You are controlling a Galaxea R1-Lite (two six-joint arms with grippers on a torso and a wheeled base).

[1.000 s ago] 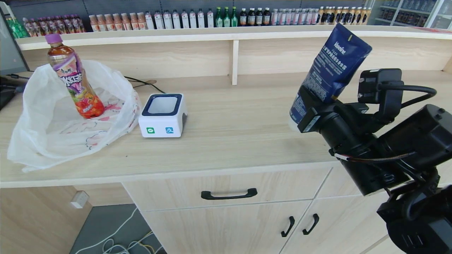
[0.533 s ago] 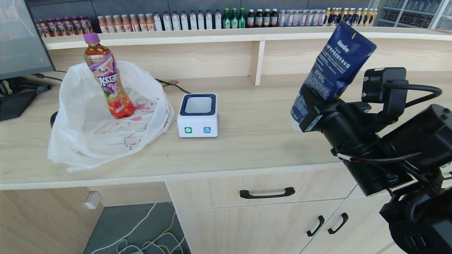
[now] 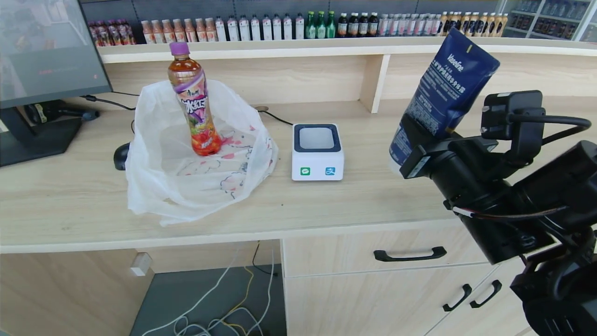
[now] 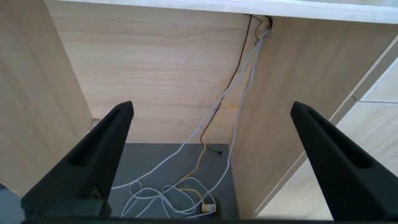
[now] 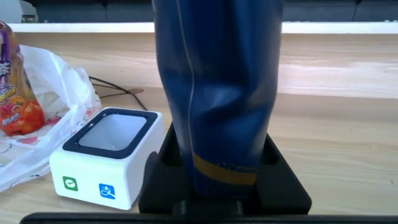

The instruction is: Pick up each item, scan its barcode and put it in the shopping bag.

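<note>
My right gripper (image 3: 416, 148) is shut on the lower end of a dark blue pouch (image 3: 445, 88), which stands upright and slightly tilted above the counter's right part. In the right wrist view the blue pouch (image 5: 217, 93) sits between the jaws of the right gripper (image 5: 219, 186). The white scanner (image 3: 317, 152) with its dark-rimmed window stands left of the pouch; the scanner (image 5: 106, 157) is close by. A white shopping bag (image 3: 186, 184) lies open further left, with a purple-capped tea bottle (image 3: 193, 109) upright in it. My left gripper (image 4: 211, 158) is open below the counter.
A monitor (image 3: 46, 51) and a black mouse (image 3: 120, 156) sit at the counter's left. A raised shelf (image 3: 326, 46) with a divider runs along the back. Drawer handles (image 3: 409, 255) are below the edge. Loose cables (image 4: 186, 186) lie on the floor under the counter.
The head camera has shifted left along the counter, so bag, bottle and scanner sit further right in the picture. The pouch stays held and is now nearer the scanner.
</note>
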